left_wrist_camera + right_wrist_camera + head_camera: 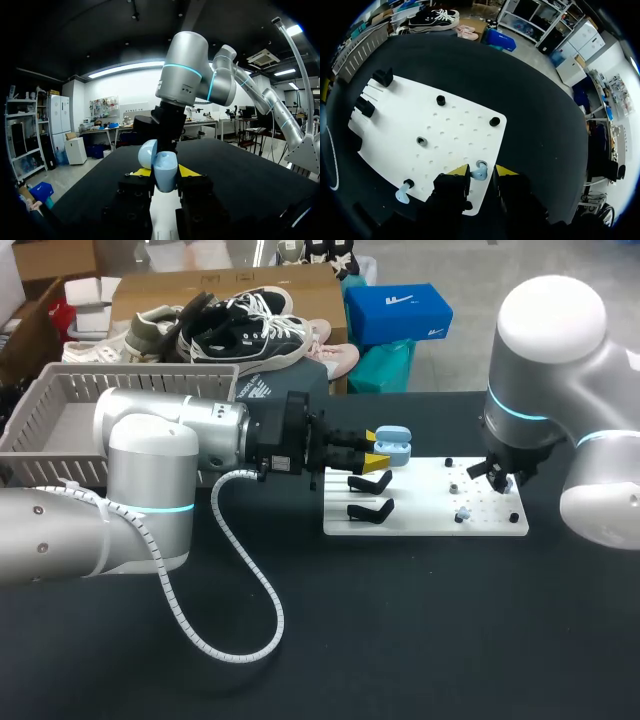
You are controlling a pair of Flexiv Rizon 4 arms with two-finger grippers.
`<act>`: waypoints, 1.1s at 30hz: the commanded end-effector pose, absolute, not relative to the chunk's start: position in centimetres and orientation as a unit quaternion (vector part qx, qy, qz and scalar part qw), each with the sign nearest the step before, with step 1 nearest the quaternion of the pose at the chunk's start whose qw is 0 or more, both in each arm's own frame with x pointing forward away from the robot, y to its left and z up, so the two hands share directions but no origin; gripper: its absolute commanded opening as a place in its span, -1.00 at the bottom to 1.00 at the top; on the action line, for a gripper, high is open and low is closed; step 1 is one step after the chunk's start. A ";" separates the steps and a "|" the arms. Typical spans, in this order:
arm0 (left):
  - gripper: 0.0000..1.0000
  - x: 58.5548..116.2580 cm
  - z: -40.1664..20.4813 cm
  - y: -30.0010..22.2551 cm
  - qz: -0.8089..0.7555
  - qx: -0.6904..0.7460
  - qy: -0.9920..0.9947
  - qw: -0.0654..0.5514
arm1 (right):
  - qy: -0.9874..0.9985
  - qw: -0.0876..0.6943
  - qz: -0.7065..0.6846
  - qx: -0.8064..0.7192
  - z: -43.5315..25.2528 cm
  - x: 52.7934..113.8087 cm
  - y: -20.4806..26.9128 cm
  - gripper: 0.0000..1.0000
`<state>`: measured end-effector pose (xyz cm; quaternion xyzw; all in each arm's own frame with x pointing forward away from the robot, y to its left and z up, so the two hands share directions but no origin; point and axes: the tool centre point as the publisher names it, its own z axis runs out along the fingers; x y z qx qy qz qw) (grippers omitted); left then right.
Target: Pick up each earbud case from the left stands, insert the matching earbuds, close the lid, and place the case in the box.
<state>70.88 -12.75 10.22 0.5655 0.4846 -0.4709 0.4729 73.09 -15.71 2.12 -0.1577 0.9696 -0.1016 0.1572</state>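
The left claw squeezes the open blue case over the white board's back left corner. The right claw is open a little, with a blue earbud between its tips near the board's right edge.

Robotics lab: left arm, right arm, black table.

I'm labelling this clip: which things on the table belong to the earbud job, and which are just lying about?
Job: light blue earbud case in the left gripper; two light blue earbuds on the white board; grey crate.
Idle: two empty black stands; black pegs.
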 end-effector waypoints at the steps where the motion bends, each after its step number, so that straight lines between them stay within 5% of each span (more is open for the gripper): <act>1: -1.00 70.8 10.2 -12.8 -0.469 0.565 0.486 0.475 | 0.970 0.155 -0.103 -0.157 2.0 73.3 -15.6 -0.51; 6: -1.00 70.8 10.2 -12.8 -0.469 0.565 0.486 0.475 | 0.970 0.154 -0.104 -0.156 1.9 73.2 -15.6 -0.53; 10: -1.00 70.8 10.2 -12.8 -0.469 0.565 0.486 0.475 | 0.971 0.152 -0.104 -0.155 1.8 73.1 -15.7 -0.22; 15: -1.00 70.8 10.2 -12.8 -0.469 0.565 0.486 0.475 | 0.971 0.152 -0.102 -0.154 1.7 72.9 -15.8 -0.13; 33: -1.00 70.8 10.2 -12.8 -0.469 0.565 0.486 0.475 | 0.971 0.148 -0.106 -0.153 1.5 72.6 -16.0 -0.50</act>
